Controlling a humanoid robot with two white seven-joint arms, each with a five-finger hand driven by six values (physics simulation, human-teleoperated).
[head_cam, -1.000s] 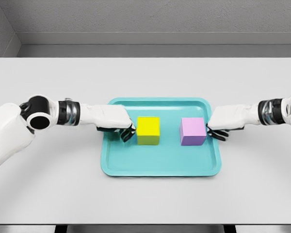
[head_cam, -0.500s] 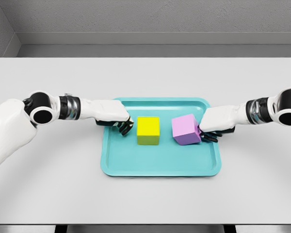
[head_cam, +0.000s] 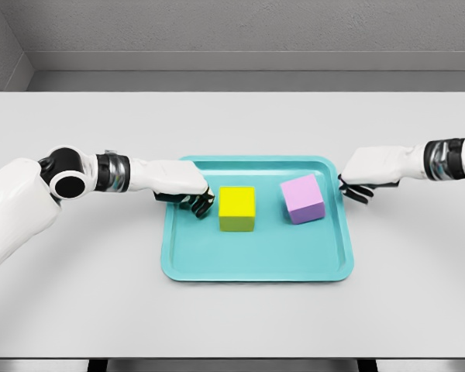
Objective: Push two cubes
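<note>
A yellow cube point(head_cam: 237, 208) sits square on the teal tray point(head_cam: 256, 260), left of centre. To its right a pink cube point(head_cam: 303, 198) rests on the tray, turned at an angle. My left hand point(head_cam: 195, 200) lies over the tray's left part, its dark fingers curled just left of the yellow cube, holding nothing. The right hand point(head_cam: 355, 189) hovers at the tray's right rim, fingers curled, a small gap away from the pink cube.
The tray lies in the middle of a white table point(head_cam: 101, 310). A grey wall point(head_cam: 232, 39) runs behind the table's far edge.
The right hand pushed the pink cube left and turned it, then pulled back right to the tray's rim. The left hand kept just left of the yellow cube, which stayed put.
</note>
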